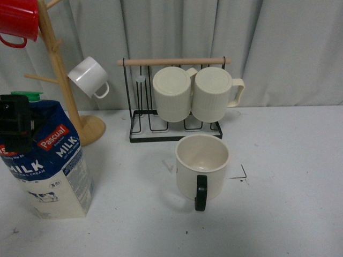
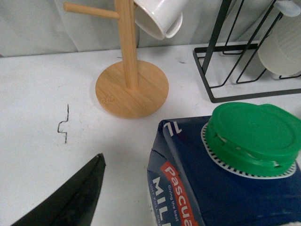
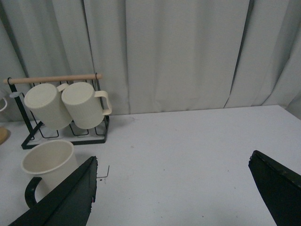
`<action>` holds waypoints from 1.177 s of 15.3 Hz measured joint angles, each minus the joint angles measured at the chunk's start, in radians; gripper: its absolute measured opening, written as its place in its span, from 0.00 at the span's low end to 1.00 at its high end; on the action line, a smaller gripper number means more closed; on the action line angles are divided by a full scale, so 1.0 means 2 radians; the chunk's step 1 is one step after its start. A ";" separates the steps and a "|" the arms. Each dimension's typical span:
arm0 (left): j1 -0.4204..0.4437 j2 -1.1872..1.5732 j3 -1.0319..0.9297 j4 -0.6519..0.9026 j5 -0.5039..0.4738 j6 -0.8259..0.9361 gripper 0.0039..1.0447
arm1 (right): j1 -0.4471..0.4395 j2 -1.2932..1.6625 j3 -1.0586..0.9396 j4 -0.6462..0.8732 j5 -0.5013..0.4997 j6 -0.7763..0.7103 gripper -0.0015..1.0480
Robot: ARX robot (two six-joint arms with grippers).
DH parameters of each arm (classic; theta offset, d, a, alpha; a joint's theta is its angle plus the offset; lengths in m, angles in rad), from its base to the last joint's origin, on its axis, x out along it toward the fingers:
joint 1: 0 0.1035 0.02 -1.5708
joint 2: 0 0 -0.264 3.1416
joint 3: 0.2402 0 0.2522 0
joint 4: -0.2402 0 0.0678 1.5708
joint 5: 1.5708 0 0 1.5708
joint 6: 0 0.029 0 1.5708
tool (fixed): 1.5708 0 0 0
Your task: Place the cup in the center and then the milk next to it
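Note:
The cup [image 1: 201,166] stands upright on the white tabletop, its black handle [image 1: 201,191] turned toward me. A black corner mark [image 1: 241,174] of the center lies just right of it. The milk [image 1: 51,160] stands upright at the near left, blue and white with a green cap [image 2: 254,136]. My left gripper [image 1: 13,126] is open at the carton's top. One dark finger [image 2: 77,197] shows beside the carton [image 2: 221,193]; the other is hidden. My right gripper [image 3: 172,162] hangs open over bare table, with the cup [image 3: 47,162] just outside one finger.
A wooden mug tree [image 1: 69,91] behind the milk carries a red mug [image 1: 19,21] and a small white mug [image 1: 88,77]. A black wire rack [image 1: 177,128] behind the cup holds two ribbed cream mugs [image 1: 172,93]. A grey curtain closes the back.

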 joint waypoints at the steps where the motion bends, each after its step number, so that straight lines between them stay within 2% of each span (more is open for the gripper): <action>1: -0.004 0.000 0.000 -0.001 -0.002 -0.001 0.69 | 0.000 0.000 0.000 0.000 0.000 0.000 0.94; 2: -0.009 0.000 0.000 -0.001 -0.003 -0.001 0.62 | 0.000 0.000 0.000 0.000 0.000 0.000 0.94; 5: -0.017 0.000 0.000 0.001 -0.004 -0.003 0.26 | 0.000 0.000 0.000 0.000 0.000 0.000 0.94; 7: -0.017 0.001 0.000 -0.001 -0.004 -0.007 0.13 | 0.000 0.000 0.000 0.000 0.000 0.000 0.94; 9: -0.020 0.001 0.001 -0.004 -0.005 -0.017 0.06 | 0.000 0.000 0.000 0.000 0.000 0.000 0.94; 14: -0.044 -0.014 0.013 -0.039 -0.032 -0.027 0.05 | 0.000 0.000 0.000 0.000 0.000 0.000 0.94; 18: -0.094 0.002 0.058 -0.054 -0.086 -0.044 0.05 | 0.000 0.000 0.000 0.000 0.000 0.000 0.94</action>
